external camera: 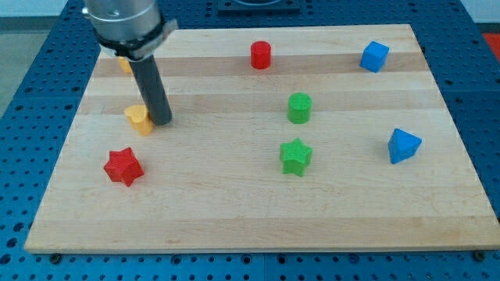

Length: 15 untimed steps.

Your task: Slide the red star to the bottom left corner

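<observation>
The red star [123,166] lies on the wooden board [234,211] at the view's lower left, a little in from the left edge. My tip [162,122] rests on the board above and to the right of the red star, apart from it. The tip sits right beside a yellow block [139,119], which is on its left and looks to touch it; its shape is partly hidden.
A second yellow block [125,63] peeks out behind the arm at the top left. A red cylinder [260,55] and blue cube [374,56] stand near the top. A green cylinder [299,108], green star [295,156] and blue pyramid-like block [403,145] lie to the right.
</observation>
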Each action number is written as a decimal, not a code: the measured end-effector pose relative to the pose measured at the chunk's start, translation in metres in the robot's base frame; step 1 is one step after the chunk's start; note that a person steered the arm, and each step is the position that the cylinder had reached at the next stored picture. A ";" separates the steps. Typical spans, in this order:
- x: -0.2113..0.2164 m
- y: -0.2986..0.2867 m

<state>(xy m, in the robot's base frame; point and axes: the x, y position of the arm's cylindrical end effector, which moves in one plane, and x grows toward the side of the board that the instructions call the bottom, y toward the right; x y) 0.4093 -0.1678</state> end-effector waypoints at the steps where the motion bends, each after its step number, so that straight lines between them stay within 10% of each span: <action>1: -0.017 -0.027; 5: 0.005 0.075; 15: 0.056 -0.005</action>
<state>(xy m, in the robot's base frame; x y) 0.4650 -0.1728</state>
